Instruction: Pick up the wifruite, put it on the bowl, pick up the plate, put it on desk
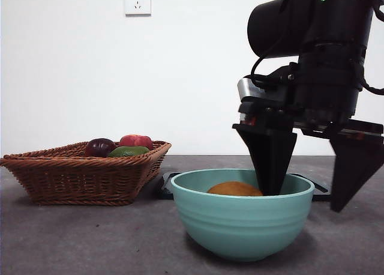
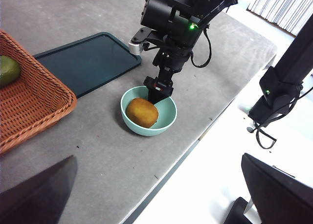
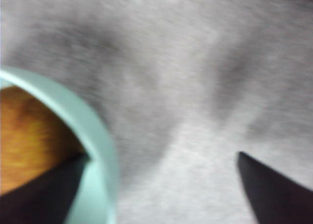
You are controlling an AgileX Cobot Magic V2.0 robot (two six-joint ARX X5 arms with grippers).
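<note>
Straddling bowl (image 1: pixel 242 221) rim, right pincer (image 1: pixel 312 194) spread, wifruite (image 1: pixel 234 189) half hidden

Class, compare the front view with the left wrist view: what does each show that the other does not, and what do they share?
Only the front view shows the wall socket and the dark purple fruit and red fruit in the basket.

Only the left wrist view shows the full dark tray, the desk edge, and the left claw, open and waiting.

Both show the wifruite lying in the bowl, the green fruit, and the right claw, open, with one jaw inside the bowl and one outside.
</note>
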